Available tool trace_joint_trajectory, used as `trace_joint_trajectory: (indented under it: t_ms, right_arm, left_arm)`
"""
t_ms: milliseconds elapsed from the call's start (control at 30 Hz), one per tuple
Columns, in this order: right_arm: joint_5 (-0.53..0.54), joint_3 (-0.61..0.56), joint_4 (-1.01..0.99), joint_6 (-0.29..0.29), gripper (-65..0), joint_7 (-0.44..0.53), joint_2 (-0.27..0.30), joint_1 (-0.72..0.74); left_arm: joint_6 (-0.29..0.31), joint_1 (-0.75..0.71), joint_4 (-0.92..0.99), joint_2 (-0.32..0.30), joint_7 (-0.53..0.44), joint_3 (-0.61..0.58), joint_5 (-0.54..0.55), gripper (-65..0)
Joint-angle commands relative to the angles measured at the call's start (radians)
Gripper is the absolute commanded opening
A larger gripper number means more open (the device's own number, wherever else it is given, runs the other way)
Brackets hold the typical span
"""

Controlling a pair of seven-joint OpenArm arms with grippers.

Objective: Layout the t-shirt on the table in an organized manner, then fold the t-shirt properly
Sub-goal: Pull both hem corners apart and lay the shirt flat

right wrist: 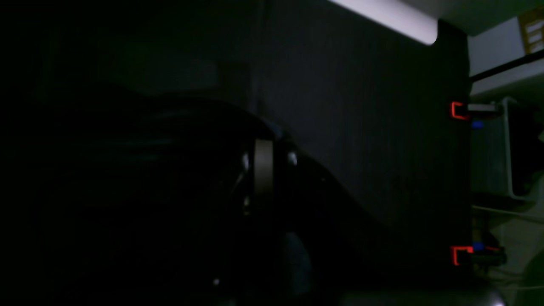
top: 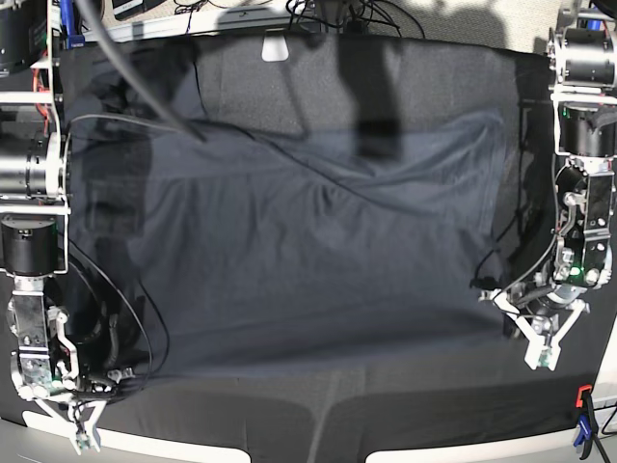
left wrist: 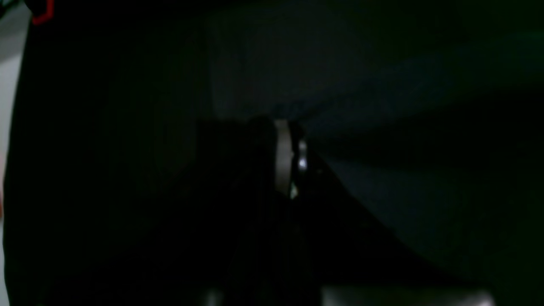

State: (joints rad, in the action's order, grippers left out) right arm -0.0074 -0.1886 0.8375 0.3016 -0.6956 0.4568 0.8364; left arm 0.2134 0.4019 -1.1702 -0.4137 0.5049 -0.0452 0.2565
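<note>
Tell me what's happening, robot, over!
Left gripper shut, right gripper shut. T-shirt spread on table, not folded. Nothing in the way.

Base view: evenly lit from above, sharp, soft arm shadows across the surface (top: 424, 58) | both wrist views: very dark, murky, blurred, underexposed | right wrist: pale glare strip top right | clamps (right wrist: 458, 110) glowing red
</note>
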Motion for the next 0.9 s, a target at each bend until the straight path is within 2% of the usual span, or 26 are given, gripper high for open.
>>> trace_joint_trajectory:
  t_ms: [0, 133, 267, 400, 533, 600, 867]
  right_arm:
    - [-0.003, 0.006, 0.016, -0.034, -65.0, 0.026, 0.01, 0.045]
    - [0.079, 0.006, 0.013, -0.039, -65.0, 0.016, -0.007, 0.044]
    - [0.093, 0.006, 0.001, -0.067, -65.0, 0.043, -0.039, 0.045]
    - [0.066, 0.006, -0.029, -0.096, -65.0, 0.087, -0.067, 0.045]
    - [0.028, 0.006, -0.065, -0.111, -65.0, 0.132, -0.08, 0.062]
    - [0.027, 0.006, -0.068, -0.112, -65.0, 0.145, -0.08, 0.071]
    - [-0.026, 0.006, -0.068, -0.119, -65.0, 0.138, -0.08, 0.116]
  left_arm:
    - [-0.009, 0.033, -0.01, -0.019, -0.044, 0.006, -0.006, -65.0]
    - [-0.008, 0.054, 0.042, -0.013, -0.009, 0.006, -0.002, -65.0]
    - [-0.008, 0.103, 0.141, -0.01, -0.051, 0.006, -0.002, -65.0]
    - [0.0, 0.177, 0.249, -0.007, -0.088, 0.005, -0.003, -65.0]
    - [0.06, 0.244, 0.328, 0.01, -0.101, 0.005, -0.033, -65.0]
    - [0.064, 0.26, 0.346, 0.023, -0.13, 0.005, -0.071, -65.0]
    - [0.064, 0.291, 0.375, 0.053, -0.155, 0.005, -0.076, -65.0]
